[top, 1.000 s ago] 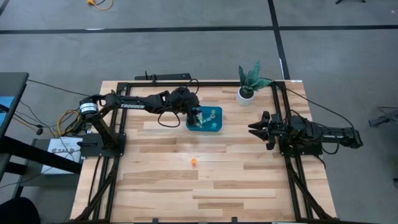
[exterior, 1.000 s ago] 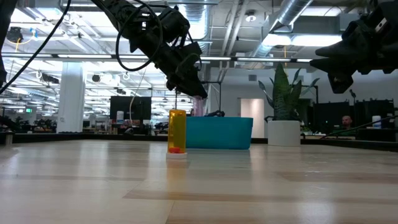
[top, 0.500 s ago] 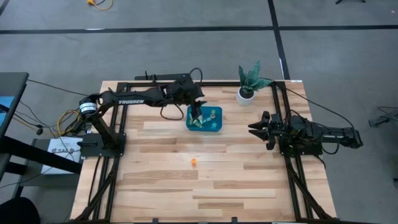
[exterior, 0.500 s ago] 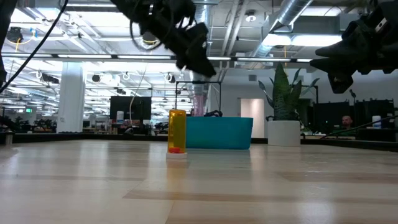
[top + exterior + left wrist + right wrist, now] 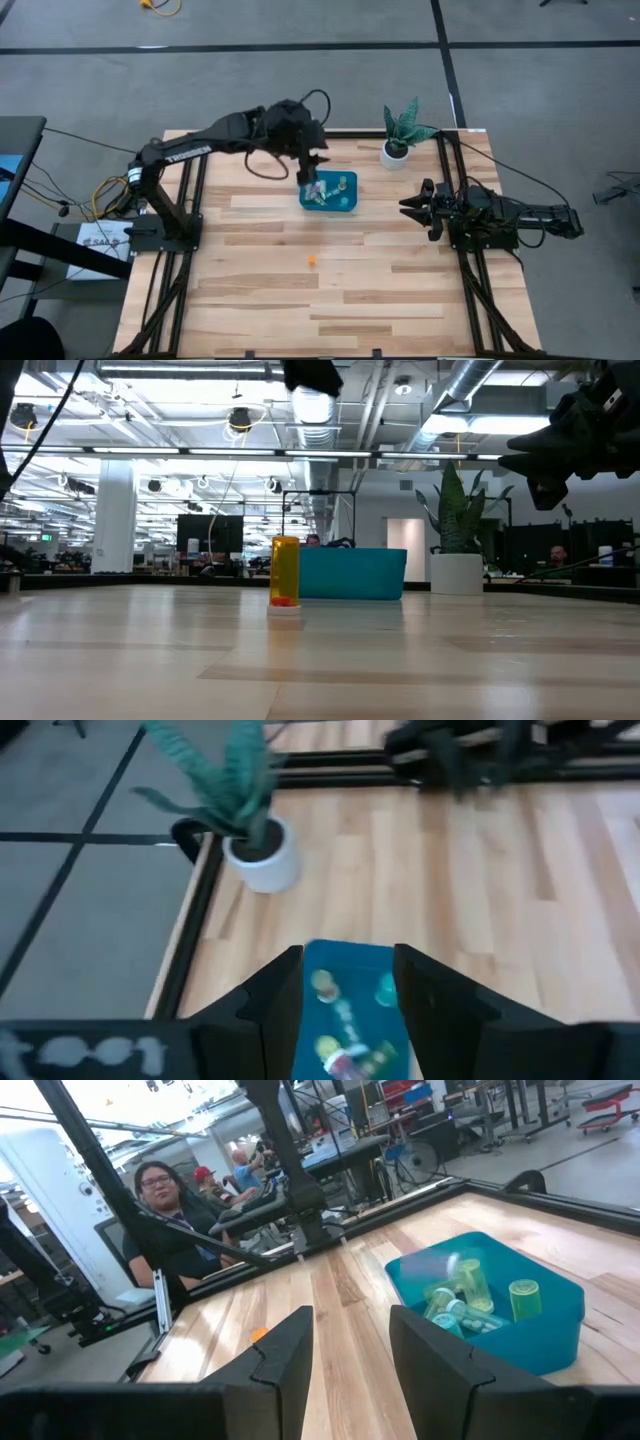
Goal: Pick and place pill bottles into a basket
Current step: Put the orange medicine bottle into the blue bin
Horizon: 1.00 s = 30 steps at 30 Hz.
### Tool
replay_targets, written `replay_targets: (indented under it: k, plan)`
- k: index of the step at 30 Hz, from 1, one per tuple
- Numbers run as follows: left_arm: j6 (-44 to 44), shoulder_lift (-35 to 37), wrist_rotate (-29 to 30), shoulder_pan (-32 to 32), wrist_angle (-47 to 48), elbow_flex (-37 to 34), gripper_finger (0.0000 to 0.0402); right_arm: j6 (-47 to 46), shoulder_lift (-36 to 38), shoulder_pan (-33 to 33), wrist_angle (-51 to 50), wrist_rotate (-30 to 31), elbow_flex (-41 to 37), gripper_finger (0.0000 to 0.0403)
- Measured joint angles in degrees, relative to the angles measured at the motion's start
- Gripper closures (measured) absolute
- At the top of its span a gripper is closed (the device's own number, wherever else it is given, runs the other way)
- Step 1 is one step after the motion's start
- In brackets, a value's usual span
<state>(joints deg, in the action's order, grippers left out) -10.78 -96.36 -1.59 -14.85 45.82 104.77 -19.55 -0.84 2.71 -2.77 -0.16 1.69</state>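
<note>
Pill bottles mostly binned, one orange straggler left

Shallow teal-blue plastic basket [image 5: 329, 192] holding several tiny bottles [image 5: 468, 1292]. Lone orange cylindrical bottle [image 5: 311, 260] standing mid-table, well apart from it. Left gripper [image 5: 345, 1005] above the basket, fingers spread, empty. Right gripper [image 5: 348, 1342] parked at table's right edge, also spread. Tall skinny bottle, easy to tip with a sloppy approach.

**Readable text: one brand word only**

White letters run along the left arm [image 5: 190, 152] in the high view, the brand word TROSSEN, barely legible. The bottle labels in the basket [image 5: 545, 1325] are too small to read.
</note>
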Motion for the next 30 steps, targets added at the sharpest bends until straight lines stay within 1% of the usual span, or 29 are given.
replay_targets:
  k: [5, 8, 12, 16, 24, 25, 27, 30]
  plan:
    - [2.7, 0.0, 8.2, 8.1, 4.9, 2.8, 0.0255, 0.0, 0.0, 0.0, 0.0, 0.0, 0.0, 0.0274]
    - [5.8, 0.0, 13.0, 12.3, 4.9, 2.9, 0.0255, 0.0, 0.0, 0.0, 0.0, 0.0, 0.0, 0.0274]
    - [12.2, 0.0, 18.4, 16.3, 4.7, 2.9, 0.0255, 0.0, 0.0, 0.0, 0.0, 0.0, 0.0, 0.0274]
    - [18.8, 0.0, 20.3, 19.4, 4.9, 2.9, 0.0255, 0.0, 0.0, 0.0, 0.0, 0.0, 0.0, 0.0274]
    - [26.6, -0.8, 22.1, 24.8, 6.6, 2.3, 0.0255, 0.0, 0.0, 0.0, 0.0, 0.0, 0.0, 0.0274]
    - [28.2, -1.1, 22.0, 25.4, 7.3, 2.0, 0.0255, 0.0, 0.0, 0.0, 0.0, 0.0, 0.0, 0.0274]
    - [31.0, -2.0, 21.9, 26.8, 12.0, 1.7, 0.0255, 0.0, 0.0, 0.0, 0.0, 0.0, 0.0, 0.0274]
    - [34.0, -4.7, 21.9, 29.6, 15.0, 1.9, 0.0255, 0.0, 0.2, 0.0, 0.1, 0.0, 0.0, 0.0274]
